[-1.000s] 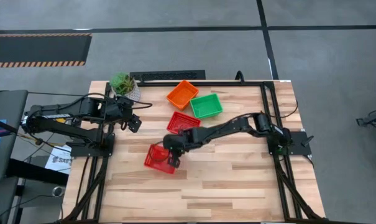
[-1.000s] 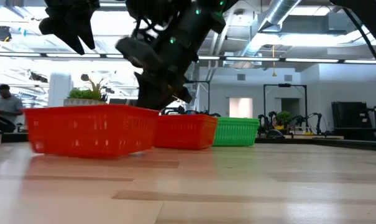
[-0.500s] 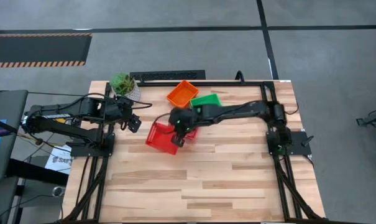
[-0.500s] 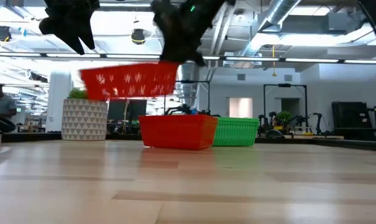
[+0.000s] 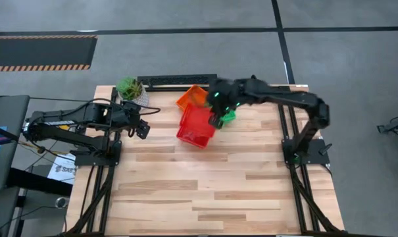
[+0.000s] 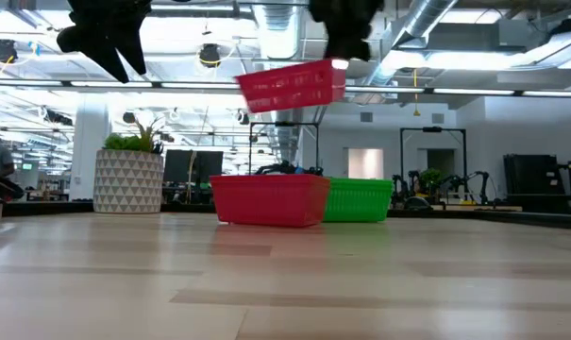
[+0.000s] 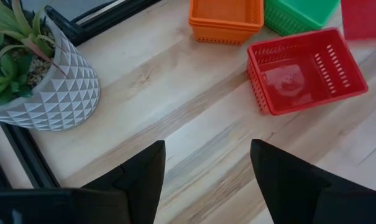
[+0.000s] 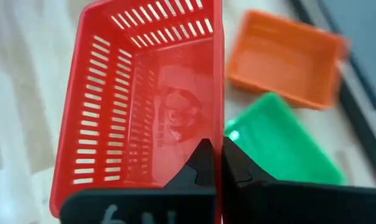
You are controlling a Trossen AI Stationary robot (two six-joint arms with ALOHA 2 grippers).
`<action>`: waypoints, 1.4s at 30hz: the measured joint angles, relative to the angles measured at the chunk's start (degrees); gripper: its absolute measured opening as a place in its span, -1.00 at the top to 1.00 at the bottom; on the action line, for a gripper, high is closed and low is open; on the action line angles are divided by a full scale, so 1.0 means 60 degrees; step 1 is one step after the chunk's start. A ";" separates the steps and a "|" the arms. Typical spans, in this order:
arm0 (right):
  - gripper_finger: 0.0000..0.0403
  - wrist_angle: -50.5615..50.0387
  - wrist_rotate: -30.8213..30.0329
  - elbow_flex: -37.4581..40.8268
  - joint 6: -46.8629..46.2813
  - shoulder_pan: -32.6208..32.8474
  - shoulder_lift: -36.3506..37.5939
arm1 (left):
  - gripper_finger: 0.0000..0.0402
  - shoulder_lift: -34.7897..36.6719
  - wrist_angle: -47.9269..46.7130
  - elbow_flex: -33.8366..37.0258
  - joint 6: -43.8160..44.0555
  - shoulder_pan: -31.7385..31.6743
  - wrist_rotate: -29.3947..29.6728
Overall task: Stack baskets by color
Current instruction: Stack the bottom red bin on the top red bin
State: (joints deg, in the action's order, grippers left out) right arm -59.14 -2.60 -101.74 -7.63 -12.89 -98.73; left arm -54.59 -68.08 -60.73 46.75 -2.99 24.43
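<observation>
My right gripper [image 5: 216, 117] is shut on a red basket [image 5: 195, 126] and holds it in the air, high above a second red basket [image 6: 270, 199] that rests on the table by its base. An orange basket [image 5: 189, 97] and a green basket [image 6: 361, 200] stand by the far edge; in the high view the arm and the held basket cover most of the green one. My left gripper [image 7: 206, 180] hangs open above the table's left side, near the plant, with nothing between its fingers. My right gripper pinches one long side wall [image 8: 217, 127] of the red basket near its end, one finger inside the basket and one outside. The fingers slant down from above. The basket hangs clear of the table, open side up, slightly tilted [image 6: 290, 87].
A green plant in a white patterned pot [image 5: 131, 90] stands at the far left corner. A black frame rail [image 5: 179, 79] runs along the far edge. Bare wood [image 5: 212, 191] fills the near half of the table.
My right gripper has risen and gone toward the table's far and right edges, staying shut. The red basket has been lifted clear off the table's middle and carried to a place over the other red basket.
</observation>
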 joint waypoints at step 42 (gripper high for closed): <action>0.91 0.7720 0.3697 0.6750 -0.0402 -0.1441 0.0294 | -0.11 0.0000 0.0336 0.0000 0.0861 -0.0002 -0.0016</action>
State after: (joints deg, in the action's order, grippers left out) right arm -12.82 19.59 -61.24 -10.04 -21.54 -96.97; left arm -54.59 -66.06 -60.73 51.92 -3.00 24.33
